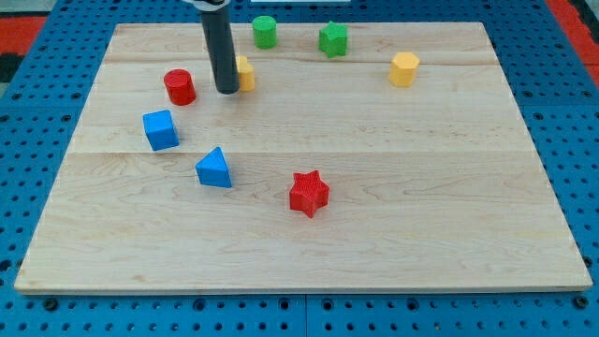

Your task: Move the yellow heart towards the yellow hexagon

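Observation:
The yellow heart (245, 72) sits near the view's top, left of centre, partly hidden behind my rod. My tip (226, 91) rests on the board right against the heart's left side. The yellow hexagon (403, 69) stands at the view's upper right, far to the right of the heart and at about the same height in the view.
A red cylinder (180, 86) stands just left of my tip. A blue cube (161, 129) and a blue triangle (214, 168) lie lower left. A red star (308, 193) lies at centre. A green cylinder (265, 32) and a green star (332, 38) stand at the top edge.

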Robot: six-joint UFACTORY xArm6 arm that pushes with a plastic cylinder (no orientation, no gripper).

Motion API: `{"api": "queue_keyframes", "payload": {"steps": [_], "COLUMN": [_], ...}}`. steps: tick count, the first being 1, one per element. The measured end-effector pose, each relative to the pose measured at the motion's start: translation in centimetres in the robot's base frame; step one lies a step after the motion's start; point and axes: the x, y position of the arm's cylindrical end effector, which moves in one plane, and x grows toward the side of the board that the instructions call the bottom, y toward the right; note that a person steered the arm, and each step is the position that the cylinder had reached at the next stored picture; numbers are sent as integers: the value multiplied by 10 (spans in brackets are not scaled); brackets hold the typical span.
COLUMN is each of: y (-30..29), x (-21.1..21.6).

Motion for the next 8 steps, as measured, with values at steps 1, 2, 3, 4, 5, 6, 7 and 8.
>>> {"api": "queue_keyframes", "payload": {"steps": [1, 2, 3, 4, 5, 6, 7, 8], "y": [-24, -23, 2, 28, 47, 55, 90, 134], "x": [-33, -50, -39, -17, -14, -21, -26, -26]}}
